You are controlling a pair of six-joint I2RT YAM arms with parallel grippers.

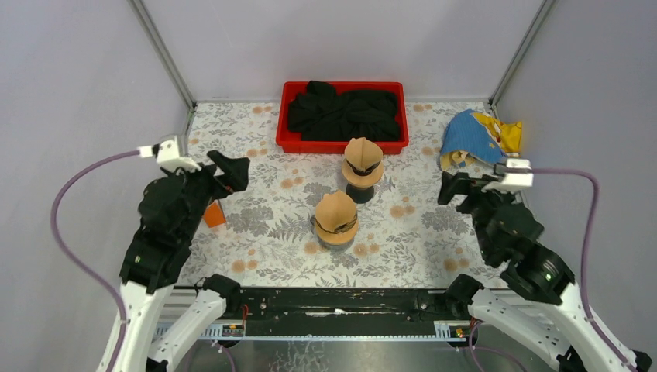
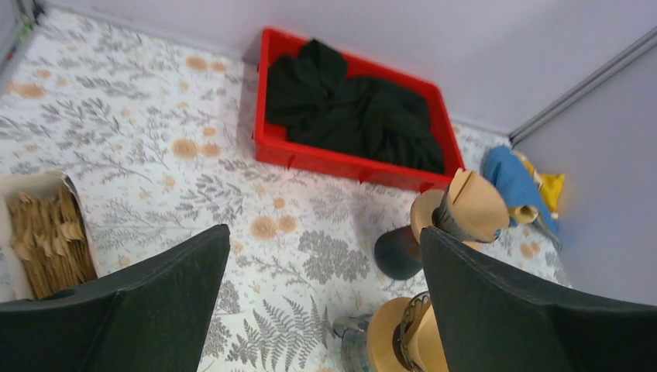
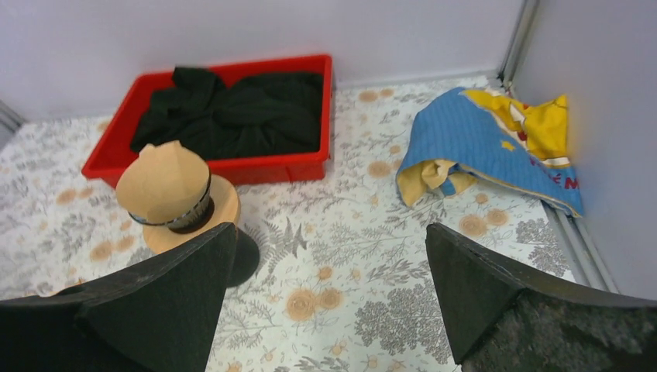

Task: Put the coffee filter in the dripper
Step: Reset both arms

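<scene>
**Coffee filters seated on both drippers, both arms empty**

Coffee filter, tan folded paper (image 1: 363,151), sits point-down in the far wooden dripper (image 1: 362,177); a second tan filter (image 1: 334,209) sits in the near dripper (image 1: 336,231). We see the left gripper (image 1: 230,172) and right gripper (image 1: 449,188) with jaws spread wide, holding nothing, each hanging off to its own side. A box of spare brown filters (image 2: 46,230) lies at the counter's left edge. We judge this fits either filters already placed or ones awaiting seating. Open floral counter (image 1: 418,232) surrounds the drippers; the red plastic tray (image 1: 288,140) and the blue-and-yellow cloth (image 1: 474,138) crowd the back.
</scene>
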